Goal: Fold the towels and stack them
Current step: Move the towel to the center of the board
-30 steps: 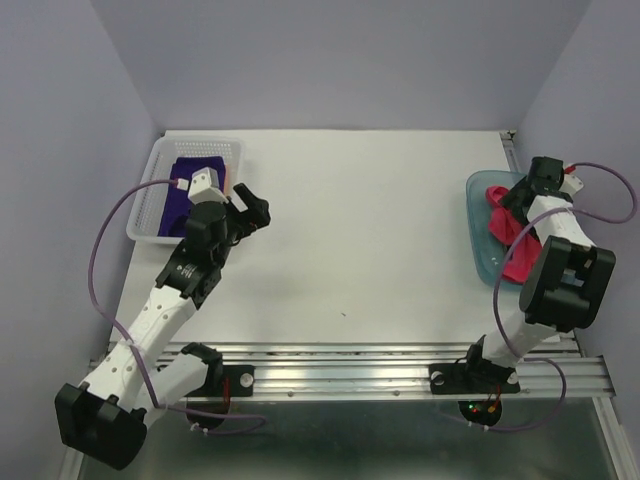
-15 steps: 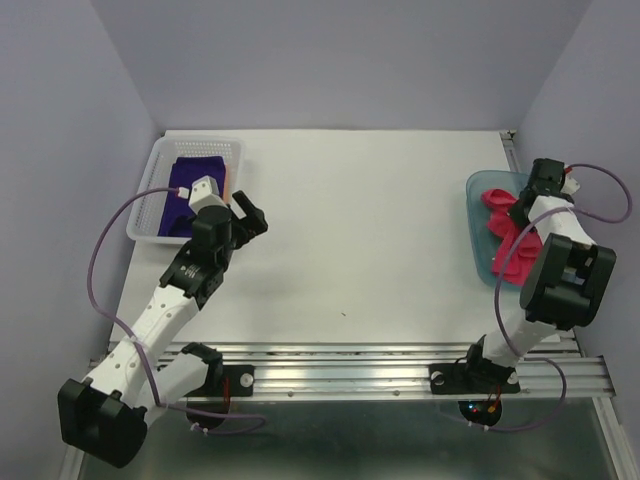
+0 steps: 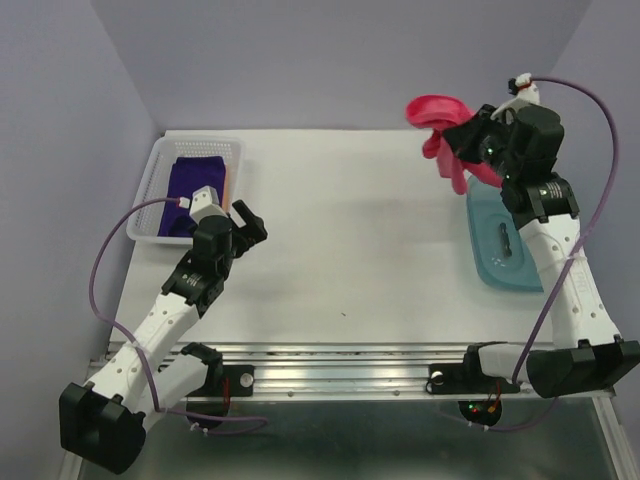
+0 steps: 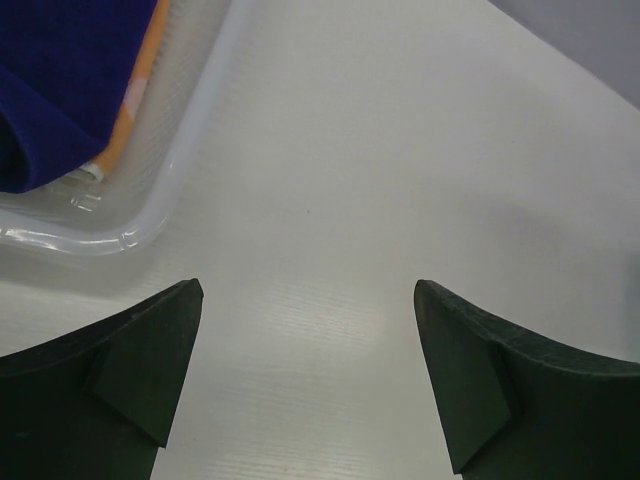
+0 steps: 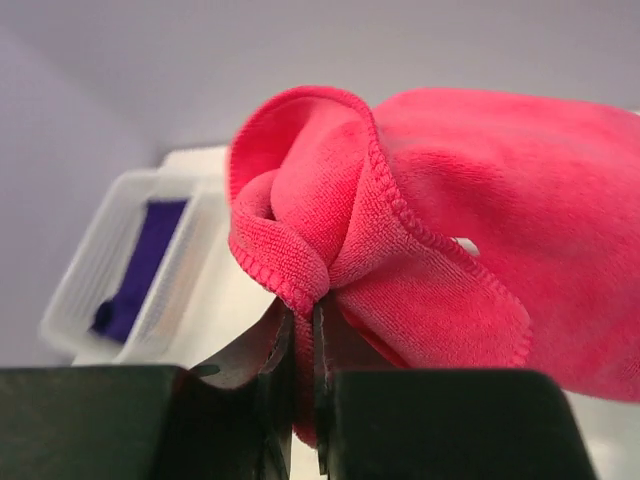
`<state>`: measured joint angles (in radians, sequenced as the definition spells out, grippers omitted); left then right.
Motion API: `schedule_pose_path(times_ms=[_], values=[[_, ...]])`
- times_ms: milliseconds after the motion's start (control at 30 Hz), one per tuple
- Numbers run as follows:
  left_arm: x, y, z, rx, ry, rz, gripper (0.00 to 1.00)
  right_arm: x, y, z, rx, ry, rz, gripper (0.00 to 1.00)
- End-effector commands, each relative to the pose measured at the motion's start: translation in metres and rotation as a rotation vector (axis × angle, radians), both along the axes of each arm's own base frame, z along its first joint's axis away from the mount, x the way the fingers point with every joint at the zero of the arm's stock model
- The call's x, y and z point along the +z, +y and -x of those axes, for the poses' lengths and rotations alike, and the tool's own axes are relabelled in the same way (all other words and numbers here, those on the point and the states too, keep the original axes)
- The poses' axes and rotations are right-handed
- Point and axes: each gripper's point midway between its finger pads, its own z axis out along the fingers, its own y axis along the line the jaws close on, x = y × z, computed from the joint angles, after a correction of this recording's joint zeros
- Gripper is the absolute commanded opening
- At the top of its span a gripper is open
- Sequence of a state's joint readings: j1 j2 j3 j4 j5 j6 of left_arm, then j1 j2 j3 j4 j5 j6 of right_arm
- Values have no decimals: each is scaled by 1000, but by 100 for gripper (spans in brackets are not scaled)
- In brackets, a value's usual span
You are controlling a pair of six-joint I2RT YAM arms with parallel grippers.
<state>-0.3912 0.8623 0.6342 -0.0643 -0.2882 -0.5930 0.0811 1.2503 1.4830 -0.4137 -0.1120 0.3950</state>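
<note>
Dangling from the right hand [image 5: 303, 335], pink-red towel [image 3: 437, 110] hangs lengthwise.

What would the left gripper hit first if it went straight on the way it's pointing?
Probably the bare table. The open left gripper angles down toward it with nothing in front. The basket sits off to the left of that line, though depth is hard to judge.

Back wall [image 3: 340, 60]: plain lavender, on the far side.
Left wall [image 3: 50, 150]: same lavender, meets the far corner.
Right wall [image 3: 612, 70]: lavender.
Table [image 3: 360, 230]: white matt top, soft even light.
Rail [image 3: 340, 365]: aluminium, along the table's near edge.
</note>
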Motion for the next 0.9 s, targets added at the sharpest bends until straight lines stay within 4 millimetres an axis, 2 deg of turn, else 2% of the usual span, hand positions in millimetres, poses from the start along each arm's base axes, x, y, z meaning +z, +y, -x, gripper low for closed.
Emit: schedule_pose_path(times_ms=[0, 33, 67, 100, 133, 167, 200, 233, 267, 300, 333, 367, 433, 567, 700, 733, 767, 867], values=[[15, -1, -4, 9, -67, 39, 99, 29, 91, 34, 475, -125, -30, 16], [15, -1, -4, 11, -68, 39, 99, 22, 97, 37, 516, -111, -48, 16], [13, 0, -2, 16, -66, 39, 99, 14, 98, 39, 517, -95, -54, 26], [12, 1, -2, 27, -62, 48, 99, 3, 93, 37, 478, -72, -60, 31], [12, 4, -2, 42, -60, 48, 99, -35, 85, 31, 410, 6, -68, 41], [8, 6, 0, 54, -42, 45, 99, -48, 58, 22, 227, 23, -49, 42], [7, 9, 1, 78, -33, 49, 99, -67, 42, 18, 116, 70, -62, 45], [2, 11, 3, 91, -7, 42, 99, -111, 5, 17, -106, 163, -24, 60], [-1, 13, 4, 105, 8, 40, 99, -131, -10, 19, -197, 208, -15, 66], [-14, 16, 6, 131, 54, 32, 99, -187, -34, 32, -336, 344, 36, 94], [-18, 16, 6, 128, 64, 30, 99, -188, -32, 33, -320, 350, 40, 100], [-18, 13, 6, 118, 67, 36, 99, -196, -33, 36, -317, 366, 54, 100], [-27, 7, 6, 89, 93, 43, 99, -216, -21, 43, -244, 416, 47, 100], [-53, -15, 10, -19, 175, 60, 99, -234, 10, 55, -85, 417, -21, 100], [-77, -25, 23, -48, 245, 59, 99, -265, 45, 70, -12, 498, 27, 100], [-80, -30, 27, -68, 257, 67, 99, -270, 41, 69, -39, 512, 39, 100], [-85, -35, 32, -91, 272, 70, 99, -276, 52, 72, -17, 530, 62, 100], [-100, -43, 46, -111, 305, 71, 99, -299, 66, 80, -16, 597, 128, 100]])
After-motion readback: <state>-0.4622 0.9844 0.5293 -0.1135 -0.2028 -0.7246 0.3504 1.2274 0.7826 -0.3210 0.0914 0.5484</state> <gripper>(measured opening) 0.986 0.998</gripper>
